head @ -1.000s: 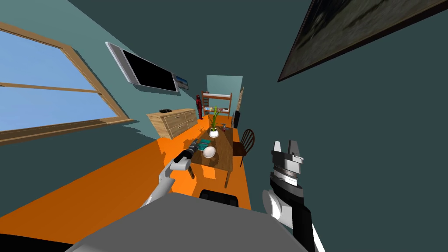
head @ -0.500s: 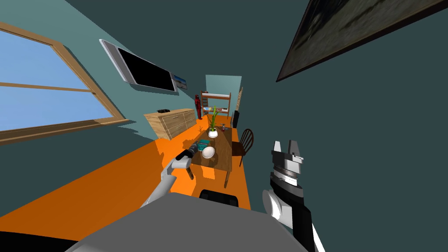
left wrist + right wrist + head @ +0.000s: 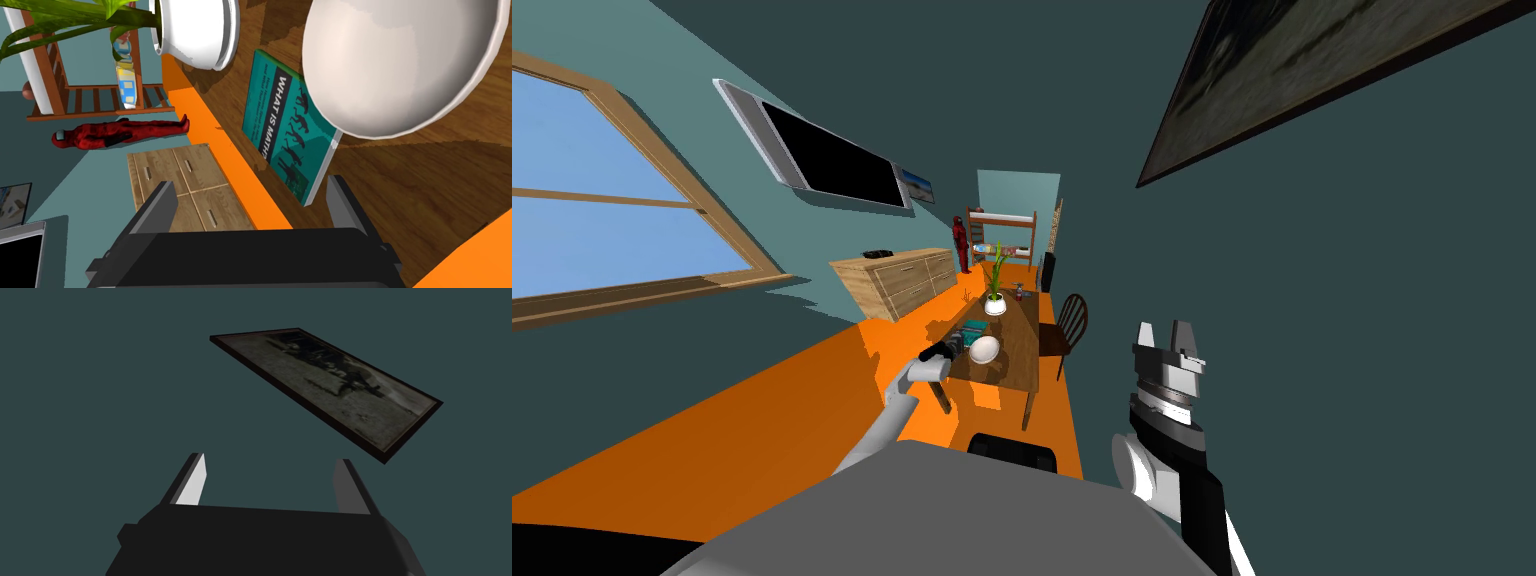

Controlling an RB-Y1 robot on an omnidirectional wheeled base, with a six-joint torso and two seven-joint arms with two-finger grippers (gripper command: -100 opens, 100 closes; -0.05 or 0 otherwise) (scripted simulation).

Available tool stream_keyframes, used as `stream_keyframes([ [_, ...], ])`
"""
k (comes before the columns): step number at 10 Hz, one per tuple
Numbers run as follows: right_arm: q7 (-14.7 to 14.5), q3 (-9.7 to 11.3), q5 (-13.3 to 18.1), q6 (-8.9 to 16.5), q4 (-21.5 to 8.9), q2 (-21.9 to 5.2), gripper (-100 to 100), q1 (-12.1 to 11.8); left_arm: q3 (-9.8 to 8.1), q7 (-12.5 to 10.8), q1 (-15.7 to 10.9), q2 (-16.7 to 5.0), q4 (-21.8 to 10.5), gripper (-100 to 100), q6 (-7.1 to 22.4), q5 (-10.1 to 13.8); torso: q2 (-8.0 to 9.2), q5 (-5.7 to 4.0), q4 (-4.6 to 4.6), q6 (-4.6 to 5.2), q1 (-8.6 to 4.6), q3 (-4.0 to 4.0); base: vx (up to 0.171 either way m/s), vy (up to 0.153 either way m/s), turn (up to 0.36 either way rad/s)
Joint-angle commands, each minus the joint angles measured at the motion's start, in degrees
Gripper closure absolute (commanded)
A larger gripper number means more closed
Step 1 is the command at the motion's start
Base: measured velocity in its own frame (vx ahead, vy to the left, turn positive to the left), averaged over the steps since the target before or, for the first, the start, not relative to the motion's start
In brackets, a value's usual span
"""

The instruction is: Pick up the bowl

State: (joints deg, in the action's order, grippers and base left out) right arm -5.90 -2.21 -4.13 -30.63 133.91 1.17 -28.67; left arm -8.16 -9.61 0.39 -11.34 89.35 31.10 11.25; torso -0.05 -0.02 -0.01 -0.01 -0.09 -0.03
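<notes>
White bowl (image 3: 985, 348) sits on the near end of the wooden tabletop (image 3: 1020, 368), just beside a teal book (image 3: 280, 125). Left hand (image 3: 953, 350) has crept in to the bowl's 9 o'clock, blades wide apart, holding nothing; the bowl is not yet between them. The view shifted with my own slight turn to the right. Approach looks nearly done. Right hand (image 3: 1164, 335) is raised at 3 o'clock, open and empty.

One bowl (image 3: 400, 65), one book (image 3: 282, 127), one plant (image 3: 195, 30)
</notes>
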Motion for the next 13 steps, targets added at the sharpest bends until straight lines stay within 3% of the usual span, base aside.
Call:
stream_keyframes([
  [1,0.0,0.0,0.0,0.0,0.0,0.0,0,0.0,-0.31,-1.1,-1.2,-0.5,-2.1,-100,2.9,0.6,0.0,0.0,0.0,0.0,0.0,0.0,0.013,-0.024,-0.066],
  [3,0.0,0.0,0.0,0.0,0.0,0.0,0,0.0,-0.53,-2.0,-2.2,-0.8,-3.9,-100,6.3,1.0,0.0,0.0,0.0,0.0,-0.02,0.0,0.018,-0.027,-0.062],
  [4,0.0,0.0,0.0,0.0,0.0,0.0,0,0.0,-0.53,-2.0,-2.2,-0.8,-3.9,-100,6.6,1.0,-0.02,-0.01,0.0,0.01,-0.05,-0.01,0.015,-0.024,-0.039],
  [5,0.0,0.0,0.0,0.0,0.0,0.0,0,0.0,-0.73,-2.8,-3.1,-1.2,-5.7,-100,9.2,1.5,-0.01,-0.01,0.0,0.0,-0.03,-0.01,0.013,-0.03,-0.078],
  [6,0.0,0.0,0.0,0.0,0.0,0.0,0,0.0,-0.73,-2.8,-3.1,-1.2,-5.7,-100,9.2,1.5,-0.01,-0.01,0.0,0.01,-0.04,-0.01,0.014,-0.022,-0.037],
  [13,0.0,0.0,0.0,0.0,0.0,0.0,0,0.0,-1.35,-5.9,-5.8,-2.9,-11.7,-100,18.4,3.0,-0.07,-0.02,-0.01,0.01,-0.12,-0.04,0.023,-0.033,-0.069],
])
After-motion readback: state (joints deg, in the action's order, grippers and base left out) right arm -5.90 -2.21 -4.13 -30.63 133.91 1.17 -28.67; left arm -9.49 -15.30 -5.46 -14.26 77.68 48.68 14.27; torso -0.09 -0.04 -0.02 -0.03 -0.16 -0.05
